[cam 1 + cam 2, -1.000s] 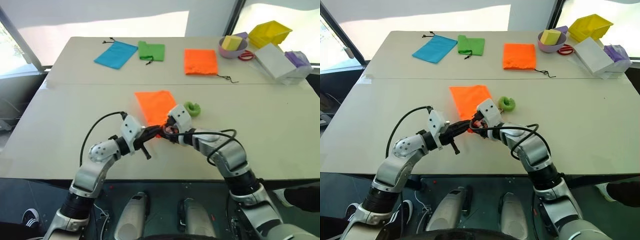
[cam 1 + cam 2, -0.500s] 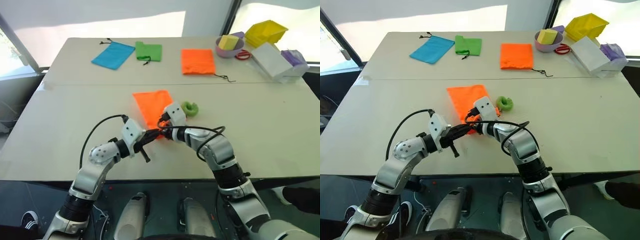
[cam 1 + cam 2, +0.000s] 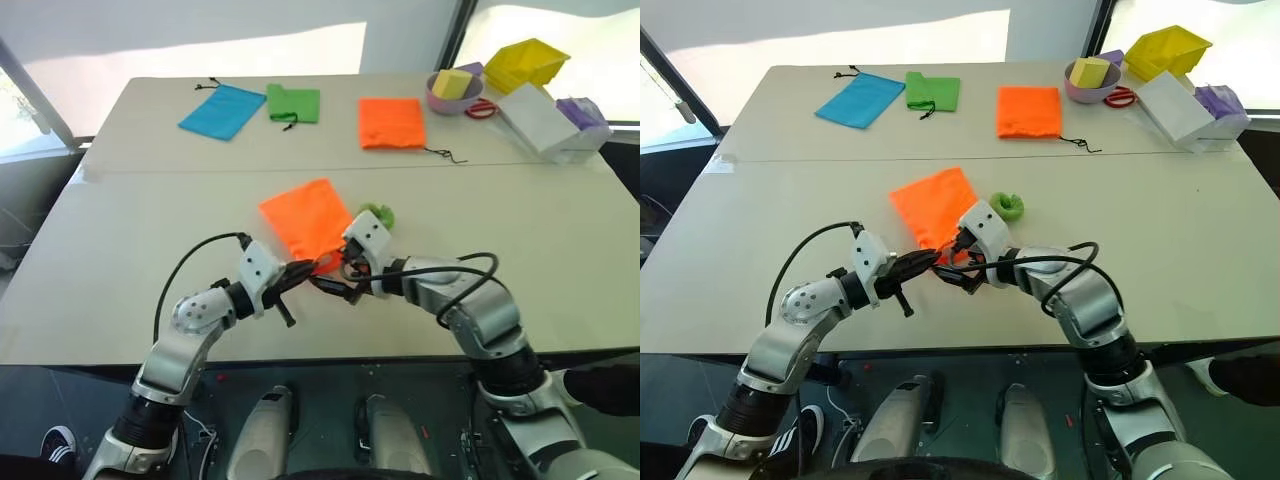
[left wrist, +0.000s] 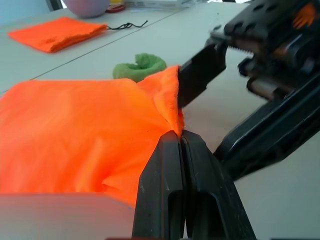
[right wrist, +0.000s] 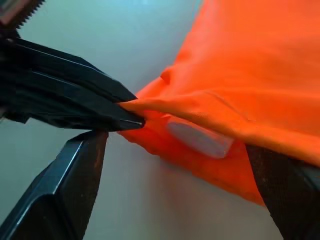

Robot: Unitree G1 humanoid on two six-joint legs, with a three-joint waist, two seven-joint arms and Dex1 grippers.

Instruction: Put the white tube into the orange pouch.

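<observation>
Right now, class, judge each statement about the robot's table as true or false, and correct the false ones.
1. The left gripper is pinching the edge of the orange pouch. True.
2. The white tube lies on bare table far from the pouch. False: its end shows inside the pouch's mouth.
3. The right gripper is clamped shut on the tube. False: its fingers stand wide apart, holding nothing.
4. A second orange pouch lies farther back on the table. True.
5. The blue pouch sits to the right of the green pouch. False: it lies to the left.
</observation>
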